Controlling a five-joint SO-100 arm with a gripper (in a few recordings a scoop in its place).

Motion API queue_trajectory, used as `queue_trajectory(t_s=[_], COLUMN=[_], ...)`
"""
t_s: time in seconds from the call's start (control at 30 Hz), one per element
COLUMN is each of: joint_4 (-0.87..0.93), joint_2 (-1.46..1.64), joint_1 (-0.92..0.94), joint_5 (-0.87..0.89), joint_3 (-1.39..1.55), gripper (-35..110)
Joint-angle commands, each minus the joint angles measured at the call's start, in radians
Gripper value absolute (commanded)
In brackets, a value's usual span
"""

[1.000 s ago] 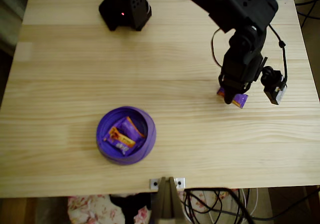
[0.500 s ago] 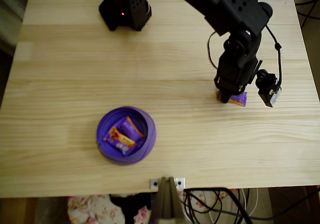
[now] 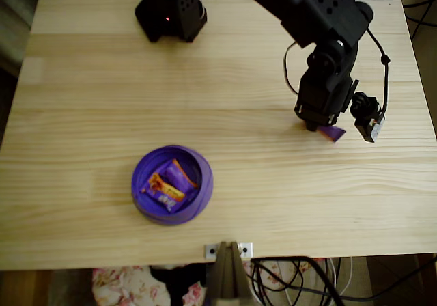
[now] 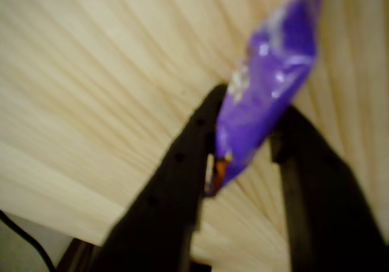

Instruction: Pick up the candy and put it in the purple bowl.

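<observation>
We see the black gripper (image 4: 243, 132) pinching the candy (image 4: 267, 78), shiny purple wrapper, orange end, over the pale wood-grain table (image 3: 82, 115). The round purple bowl (image 3: 140, 197), well apart at lower left, already holds wrapped bars (image 3: 167, 182).

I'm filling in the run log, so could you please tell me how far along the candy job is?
Done: two candies already lie in the purple bowl. In hand: the gripper is shut on another candy at the table's right side in the overhead view. Left: carrying it to the bowl and releasing.
</observation>
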Motion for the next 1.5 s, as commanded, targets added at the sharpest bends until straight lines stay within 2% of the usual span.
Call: queue_trajectory(t_s=[0.0,0.53,0.77,1.1,1.47], joint_4=[0.011,0.051,0.106,0.143,0.026], joint_2=[0.094,0.247,0.379,0.555,0.684], joint_1=[-0.002,0.072,0.146,0.422,0.712], joint_5=[-0.012,-0.101,-0.204,-0.456,-0.742], joint_3=[-0.02,-0.011,-0.009,0.095,0.296], gripper=[2,0,0,0,0])
